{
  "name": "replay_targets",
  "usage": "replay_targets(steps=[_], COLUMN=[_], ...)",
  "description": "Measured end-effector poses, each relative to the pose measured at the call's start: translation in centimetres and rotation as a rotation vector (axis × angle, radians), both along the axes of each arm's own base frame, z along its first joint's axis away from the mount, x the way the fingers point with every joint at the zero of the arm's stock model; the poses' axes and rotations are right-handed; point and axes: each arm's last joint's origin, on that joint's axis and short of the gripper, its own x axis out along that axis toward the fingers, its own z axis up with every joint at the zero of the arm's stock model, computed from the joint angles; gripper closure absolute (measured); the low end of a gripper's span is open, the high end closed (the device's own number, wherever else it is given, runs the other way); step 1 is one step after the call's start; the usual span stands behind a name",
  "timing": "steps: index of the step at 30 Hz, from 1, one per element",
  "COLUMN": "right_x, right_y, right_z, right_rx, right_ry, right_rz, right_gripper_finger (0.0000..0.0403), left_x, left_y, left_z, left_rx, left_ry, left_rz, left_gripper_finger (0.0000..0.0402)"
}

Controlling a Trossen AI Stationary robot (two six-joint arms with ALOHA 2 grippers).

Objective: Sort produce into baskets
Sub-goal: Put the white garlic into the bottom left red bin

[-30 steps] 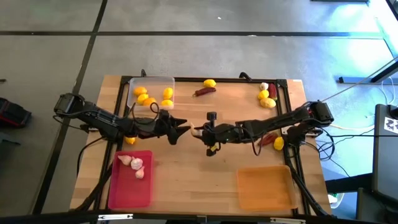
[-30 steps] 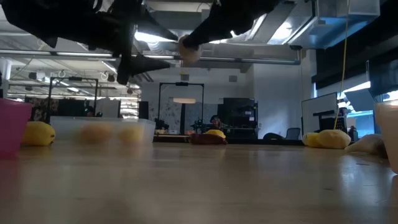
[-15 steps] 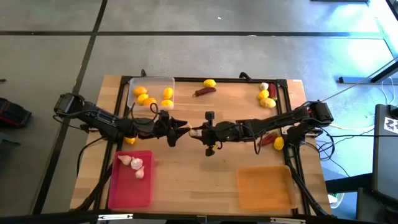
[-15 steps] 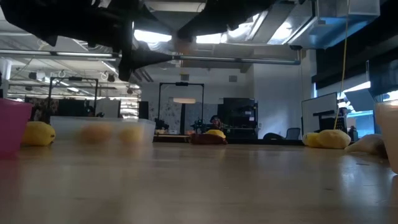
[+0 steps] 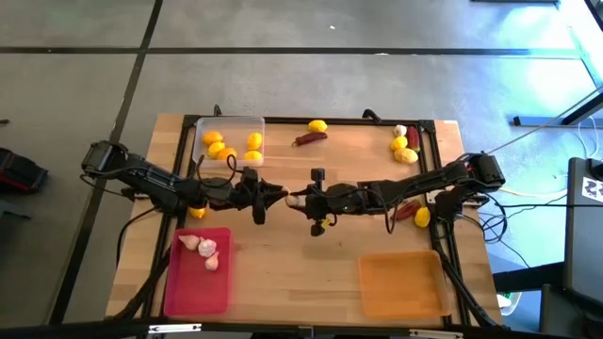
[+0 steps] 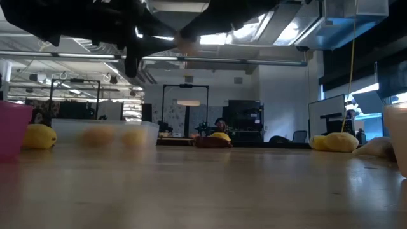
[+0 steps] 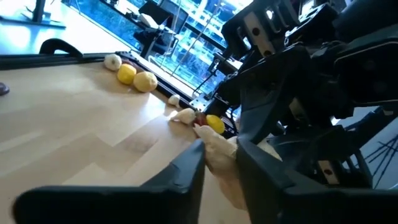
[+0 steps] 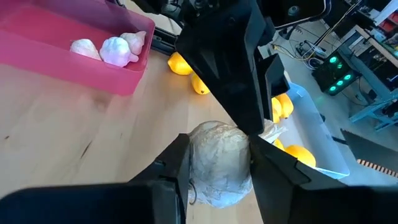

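In the low view both dark arms are cut off by the upper edge, and the fruits in the clear squarish plastic tray (image 6: 105, 132) are blurred. The whitish garlic bulb (image 7: 217, 151) is held between the right tool's fingers (image 7: 186, 171). The pink-red plastic tray (image 8: 74, 59) is cut off.

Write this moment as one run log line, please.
phase: garlic handover above table centre | right pincer: holding garlic bulb | left pincer: closing on same bulb | pink basket: three garlic bulbs
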Motion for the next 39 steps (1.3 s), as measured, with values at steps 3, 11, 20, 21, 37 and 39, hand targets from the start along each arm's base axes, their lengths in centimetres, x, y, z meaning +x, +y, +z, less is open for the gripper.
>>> replay_targets(steps=[3, 11, 20, 21, 37, 39], right_x=[0.0, -0.1, -2.8, -3.3, -5.2, -5.2], right_y=[0.0, 0.1, 0.7, 0.8, 0.5, 0.5], right_z=[0.0, 0.4, 2.2, 2.3, 0.2, 0.2], right_rx=[0.032, 0.074, 0.057, 0.063, 0.198, 0.197], right_ry=[-0.005, -0.024, 0.052, 0.078, 0.340, 0.339], right_rz=[-0.011, -0.015, -0.069, -0.068, -0.159, -0.159], right_gripper_finger=[0.0260, 0.0178, 0.0153, 0.0153, 0.0152, 0.0152], left_x=[0.0, 0.0, 0.0, -0.1, 0.2, 0.1], left_y=[0.0, -0.1, -0.4, -0.6, -7.7, -8.7], left_z=[0.0, -0.1, -0.1, -0.1, 2.2, 2.7], left_rx=[0.008, 0.026, 0.077, 0.088, 0.268, 0.287], left_ry=[0.001, 0.013, 0.026, 0.024, 0.178, 0.259], left_rz=[0.000, -0.001, -0.017, -0.027, -0.314, -0.335], left_gripper_finger=[0.0357, 0.0394, 0.0386, 0.0386, 0.0385, 0.0385])
